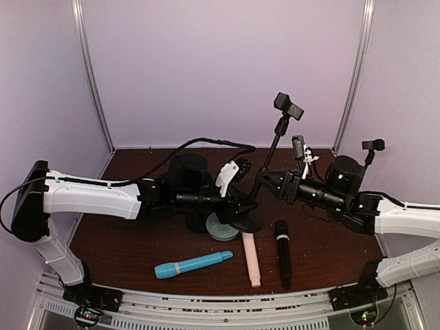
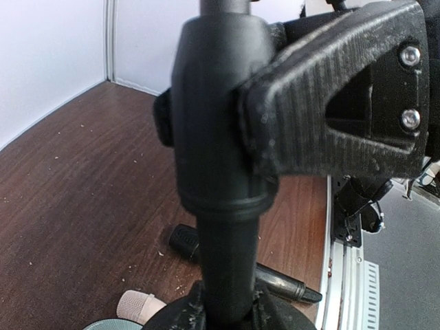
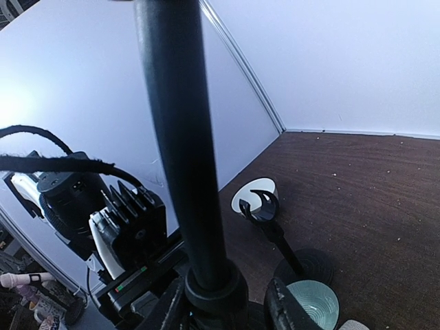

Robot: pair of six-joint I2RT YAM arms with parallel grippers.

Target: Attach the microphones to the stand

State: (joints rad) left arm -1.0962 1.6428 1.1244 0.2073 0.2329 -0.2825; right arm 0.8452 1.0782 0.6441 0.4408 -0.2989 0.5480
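Top external view: all three microphones lie flat on the surface [image 1: 124, 234], on the near side of the stand [image 1: 273, 152], none yet attached. The black microphone [image 1: 282, 253] and the pink-beige microphone [image 1: 252, 260] are laid side by side, long axes running from the stand's base toward the near edge, heads at the far end. The blue microphone [image 1: 194, 264] is laid crosswise, well to the left of them.

The left hand [image 1: 237, 205] is clenched on the stand low down, just above the base; in the left wrist view one finger [image 2: 330, 103] of the right hand is pressed against the pole's collar. The right hand [image 1: 265, 180] is set higher, around the pole. In the right wrist view its fingers [image 3: 285, 309] are seen either side of the pole with a gap on one side, so nothing is judged to be grasped yet.

The black microphone lies nearest the right hand, below it and toward the near edge. With the left hand bracing the stand, the pick is best suited to the right hand, closing across the barrel.
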